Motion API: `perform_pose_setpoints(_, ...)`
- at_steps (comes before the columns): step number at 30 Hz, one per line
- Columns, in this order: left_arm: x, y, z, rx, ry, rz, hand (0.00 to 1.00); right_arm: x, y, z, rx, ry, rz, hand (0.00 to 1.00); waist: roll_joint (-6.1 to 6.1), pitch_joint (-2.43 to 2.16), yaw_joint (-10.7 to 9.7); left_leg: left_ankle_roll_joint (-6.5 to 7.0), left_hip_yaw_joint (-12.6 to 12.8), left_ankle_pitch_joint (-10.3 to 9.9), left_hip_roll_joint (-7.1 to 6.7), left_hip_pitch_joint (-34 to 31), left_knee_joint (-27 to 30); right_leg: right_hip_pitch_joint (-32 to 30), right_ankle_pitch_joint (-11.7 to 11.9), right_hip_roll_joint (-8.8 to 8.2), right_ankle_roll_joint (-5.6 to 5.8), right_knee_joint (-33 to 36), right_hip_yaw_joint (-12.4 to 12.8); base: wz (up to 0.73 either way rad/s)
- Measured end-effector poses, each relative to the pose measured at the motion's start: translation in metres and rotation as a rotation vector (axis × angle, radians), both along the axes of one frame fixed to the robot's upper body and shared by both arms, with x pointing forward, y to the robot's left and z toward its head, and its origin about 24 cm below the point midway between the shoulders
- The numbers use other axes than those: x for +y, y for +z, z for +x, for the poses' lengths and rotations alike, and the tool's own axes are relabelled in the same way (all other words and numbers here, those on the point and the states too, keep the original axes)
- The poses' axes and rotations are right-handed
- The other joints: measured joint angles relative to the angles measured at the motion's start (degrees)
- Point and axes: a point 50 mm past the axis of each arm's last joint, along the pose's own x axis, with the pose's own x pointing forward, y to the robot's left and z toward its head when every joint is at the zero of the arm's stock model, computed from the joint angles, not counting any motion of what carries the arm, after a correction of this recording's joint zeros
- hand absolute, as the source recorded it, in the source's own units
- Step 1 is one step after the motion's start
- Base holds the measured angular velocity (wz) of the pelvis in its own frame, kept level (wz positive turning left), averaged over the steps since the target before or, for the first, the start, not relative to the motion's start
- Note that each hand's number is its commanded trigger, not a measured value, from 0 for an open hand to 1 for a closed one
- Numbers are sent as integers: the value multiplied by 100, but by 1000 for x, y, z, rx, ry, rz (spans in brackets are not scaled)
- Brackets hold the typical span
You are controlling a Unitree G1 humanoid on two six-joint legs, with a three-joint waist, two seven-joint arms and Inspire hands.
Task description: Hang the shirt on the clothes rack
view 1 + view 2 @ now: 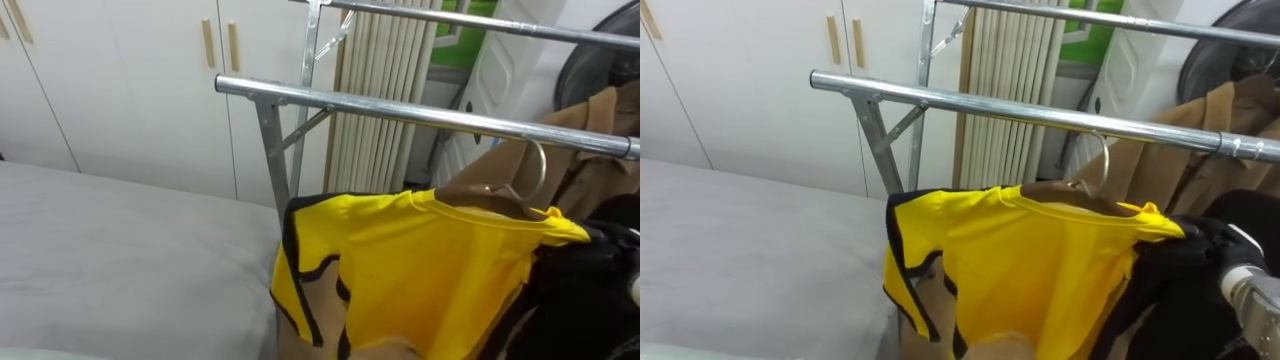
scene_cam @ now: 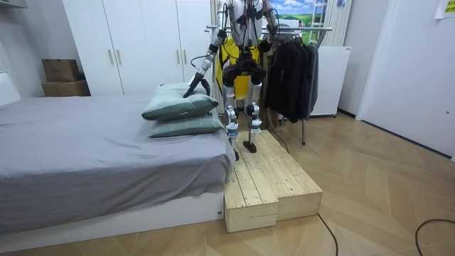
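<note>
One shirt [image 1: 430, 260] was in play, and you had it close to home. It sat on its hanger [image 1: 1065, 190], yellow, shoulders roughly level, held just under the front rail [image 1: 400, 108] and well in from the rail's left end. The hook [image 1: 1098, 160] reached the rail's underside. The eye views did not settle whether it had gone over the bar or only stood against it, so I judged the hang unconfirmed.

Your right robot hand [image 1: 1215, 250] showed as a dark shape at the shirt's right shoulder, touching the cloth. It was shut and looked to be still grasping the hanger. Your left robot hand [image 2: 192, 90] was stretched out over the top pillow [image 2: 178, 105] at the bed's [image 2: 85, 149] end beside the rack. It was open, and it looked idle.

Done, as far as I could see: the shirt was on the hanger and up at rail height, and the robot stood on the platform [image 2: 270, 185] between the bed and the rack.

Left for you: seat the hook on the rail, let go, and draw the arm clear. A tan coat [image 1: 600, 130] and dark clothes [image 2: 291, 71] hung toward the rack's right end, so space there looked tight.
</note>
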Motion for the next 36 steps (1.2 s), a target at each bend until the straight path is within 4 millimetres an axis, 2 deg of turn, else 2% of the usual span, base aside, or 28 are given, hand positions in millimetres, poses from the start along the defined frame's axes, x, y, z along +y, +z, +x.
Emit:
perform_pose_setpoints(4, 0, 0, 0, 0, 0, -2, 0, 0, 0, 0, 0, 1, -2, 100, -52, 27, 9, 5, 6, 3, -17, 3, 0, -15, -1, -1, 2, 11, 38, -5)
perform_pose_setpoints(7, -1, 0, 1, -3, -3, -3, 0, 0, 1, 0, 0, 6, -2, 100, -82, 21, 93, 9, 9, 5, -33, -24, -2, -97, -3, 12, 4, 49, 123, -14)
perform_pose_setpoints(14, 0, 0, 2, -4, -5, 1, 0, 2, 5, 3, -18, 42, -4, 100, -149, 10, 112, 39, 1, 25, -61, -3, -4, -104, -25, -12, 23, 109, 126, -1)
perform_pose_setpoints(21, 1, 1, 3, 0, -21, 8, 0, 7, 18, 9, -55, 97, -52, 100, -168, 10, 110, 50, -27, 35, -64, -6, -2, -101, -22, -20, 20, 109, 99, 0)
perform_pose_setpoints(30, 2, 1, 4, -7, -26, 28, 0, 2, 34, 14, -88, 66, -117, 100, -209, 15, 120, 72, -28, 55, -58, 0, -32, -96, -21, -20, 18, 101, 74, 0)
perform_pose_setpoints(36, 2, 2, 5, -9, -28, 27, 0, 2, 41, 16, -76, 88, -223, 100, -211, 17, 121, 74, -27, 62, -58, -5, -64, -110, -21, -17, 18, 96, 74, 0)
